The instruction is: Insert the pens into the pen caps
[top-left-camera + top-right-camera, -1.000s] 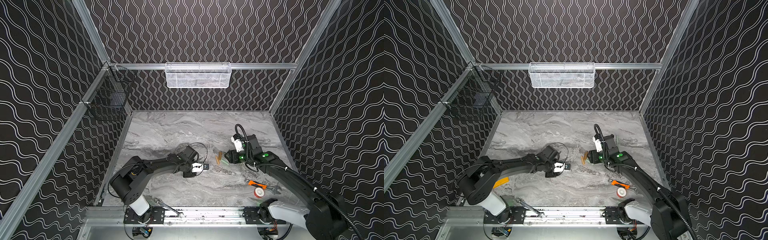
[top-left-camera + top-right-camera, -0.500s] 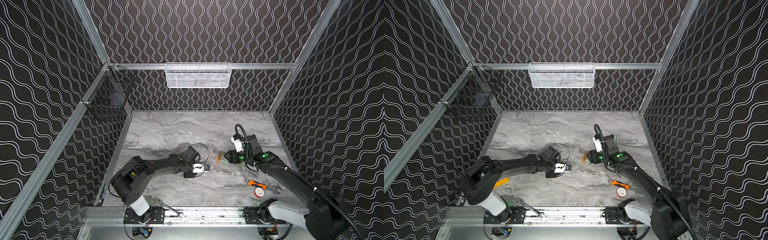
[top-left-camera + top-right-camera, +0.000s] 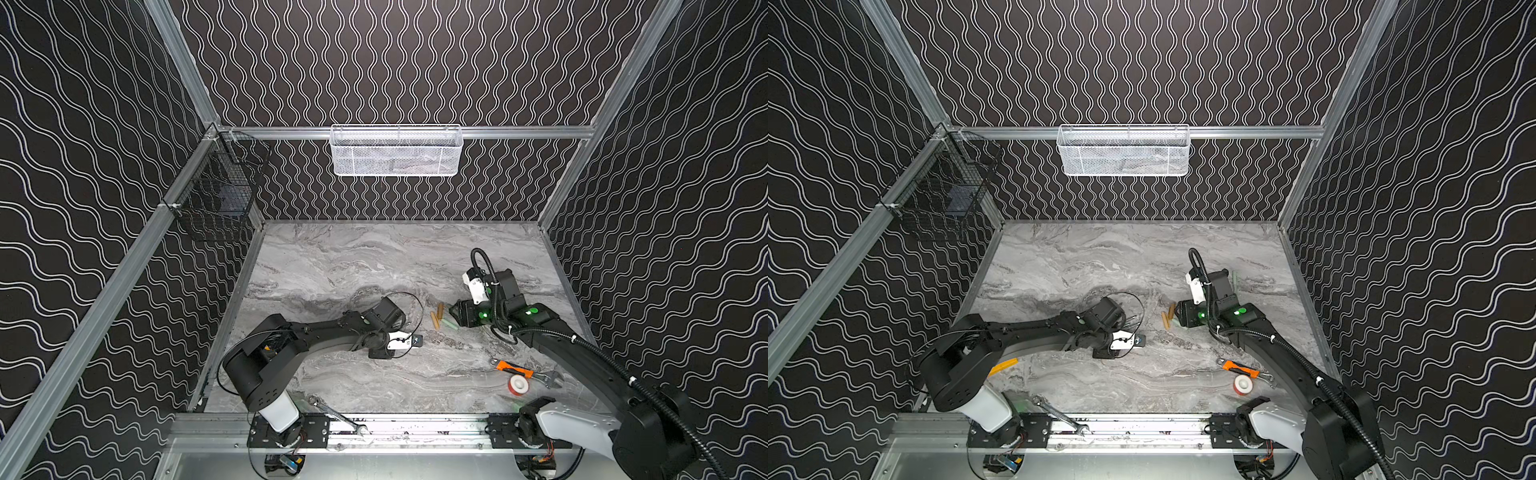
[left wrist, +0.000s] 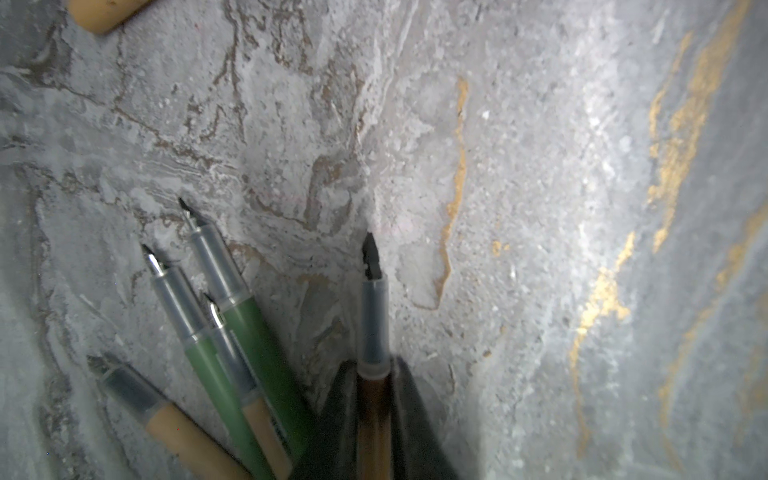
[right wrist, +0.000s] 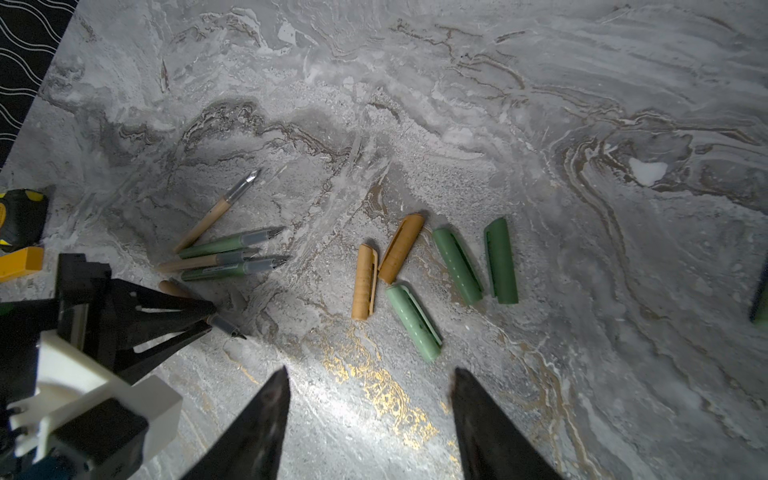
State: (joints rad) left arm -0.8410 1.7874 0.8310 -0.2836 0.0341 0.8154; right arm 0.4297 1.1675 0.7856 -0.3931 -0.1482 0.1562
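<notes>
So the left gripper [image 4: 374, 368] is clamping a tan pen [image 4: 374, 324] by the barrel. The grey section and dark nib are sticking out past the fingertips and pointing along the marble tabletop [image 4: 540, 208], though I can't tell if the nib is actually touching it. The loose pens [image 4: 253, 336], two green and two tan, are lying fanned out just beside that gripper, with their nibs aiming roughly the same way as the held one. Over on the other side, the right gripper [image 5: 370, 374] is hovering over the table with its jaws spread wide and nothing between them. The pen caps [image 5: 413, 322] are lying flat just ahead of its fingertips, not touching them. Two tan ones and a pale green one are sitting closest, and two darker green ones are lying side by side a bit further out. In both top views the caps are sitting between the two grippers, nearer the right one.
</notes>
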